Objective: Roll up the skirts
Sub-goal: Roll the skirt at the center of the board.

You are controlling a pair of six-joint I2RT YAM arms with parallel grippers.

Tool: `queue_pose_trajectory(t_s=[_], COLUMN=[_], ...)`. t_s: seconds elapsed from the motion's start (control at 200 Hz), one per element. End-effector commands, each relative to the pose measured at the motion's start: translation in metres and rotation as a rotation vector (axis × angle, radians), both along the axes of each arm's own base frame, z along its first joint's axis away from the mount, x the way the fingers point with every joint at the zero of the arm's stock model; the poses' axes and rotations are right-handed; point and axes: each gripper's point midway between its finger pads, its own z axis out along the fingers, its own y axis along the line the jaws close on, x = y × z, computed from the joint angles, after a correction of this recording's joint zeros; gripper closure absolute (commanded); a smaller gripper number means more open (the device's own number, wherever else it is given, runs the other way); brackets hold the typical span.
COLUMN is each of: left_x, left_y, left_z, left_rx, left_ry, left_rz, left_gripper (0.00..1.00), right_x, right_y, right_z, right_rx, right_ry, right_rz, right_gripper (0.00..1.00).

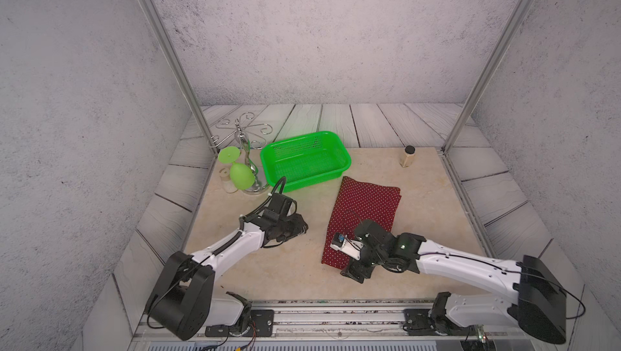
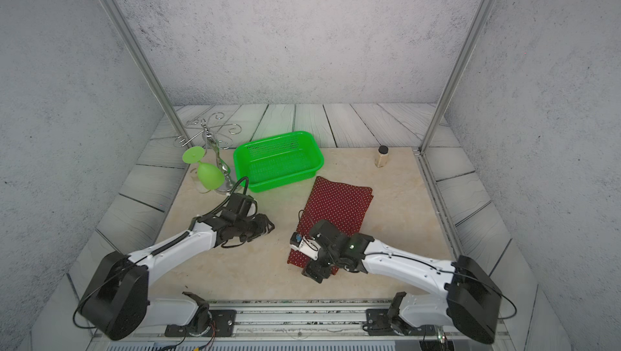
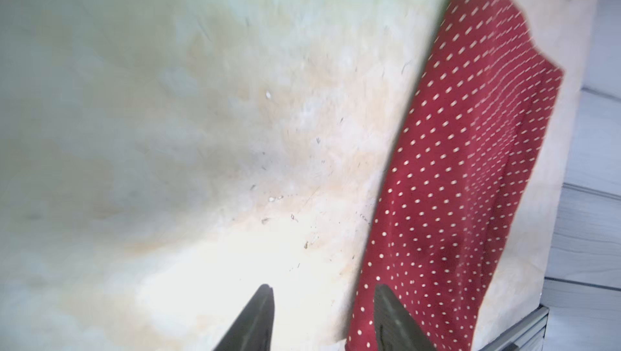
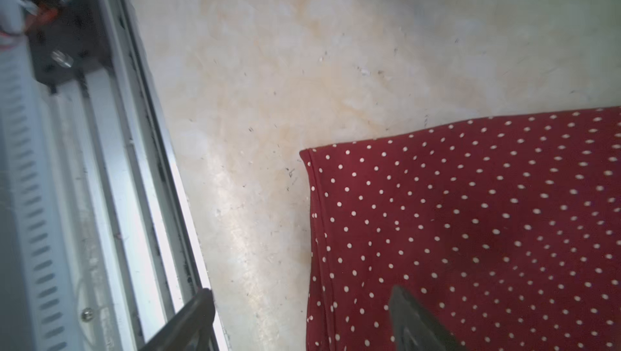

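Right fingers (image 4: 416,322) first: spread wide, nothing between them. One hangs over the dotted cloth. Its partner is out past the hem, above the tabletop's edge by the rail (image 4: 111,198). In a top view they sit low at the near end of the skirt (image 1: 364,211), right at its corner. No pinch yet, as far as I can see.

Over to the left fingers (image 3: 260,319): parted too, a clear gap, with bare tabletop (image 3: 201,164) showing through it. One tip sits just over the skirt's long edge in the wrist view. In both top views that arm hovers just beside the cloth, not on it.

The skirt itself lies flat on the tabletop, folded into a long strip, dark red with white dots. Its near end points toward the robot and its far corner is close to the basket (image 1: 302,183). Whether it touches the basket, I can't tell.

Progress? Early, I'd say. The strip looks laid out for rolling, but there's no curl, no turned-over hem, no roll anywhere. All of the rolling is left: grip the near hem, tuck it over, and work it up toward the far end. The right side looks placed for that first grip. The left has to come in onto the hem's other corner.
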Motion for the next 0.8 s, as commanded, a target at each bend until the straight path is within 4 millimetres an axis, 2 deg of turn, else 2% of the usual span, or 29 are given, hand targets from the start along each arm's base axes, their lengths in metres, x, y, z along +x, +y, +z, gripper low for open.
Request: queue_pose_trajectory(t_s=[0.0, 0.12, 0.185, 0.255, 0.355, 0.42, 0.57, 0.671, 0.796], left_x=[-0.018, -0.030, -0.035, -0.036, -0.036, -0.034, -0.029, -0.029, -0.037], left_y=[0.028, 0.037, 0.043, 0.056, 0.074, 0.078, 0.073, 0.064, 0.031], left_z=[-0.016, -0.017, -0.020, -0.023, -0.023, -0.019, -0.016, -0.017, -0.014], left_rx=[0.055, 0.030, 0.037, 0.067, 0.092, 0.093, 0.069, 0.037, -0.095], left_ry=[0.069, 0.093, 0.095, 0.082, 0.060, 0.040, 0.021, 0.041, 0.071], left_rz=[0.064, 0.096, 0.125, 0.185, 0.267, 0.285, 0.264, 0.237, 0.071], left_gripper=[0.49, 0.50, 0.50, 0.51, 0.51, 0.51, 0.51, 0.52, 0.53], right_x=[0.024, 0.024, 0.025, 0.019, 0.010, 0.008, 0.015, 0.012, 0.009], right_y=[-0.010, -0.022, -0.039, -0.054, -0.053, -0.047, -0.036, -0.034, -0.040], right_z=[-0.019, -0.027, -0.032, -0.046, -0.060, -0.065, -0.079, -0.084, -0.085], right_rx=[-0.175, -0.332, -0.454, -0.545, -0.570, -0.571, -0.599, -0.600, -0.587], right_ry=[-0.040, -0.051, -0.059, -0.027, 0.022, 0.023, 0.018, 0.045, 0.063], right_rz=[-0.083, -0.080, -0.086, -0.063, -0.039, -0.023, -0.003, 0.008, 0.035], right_gripper=[0.17, 0.16, 0.17, 0.17, 0.20, 0.21, 0.22, 0.26, 0.29])
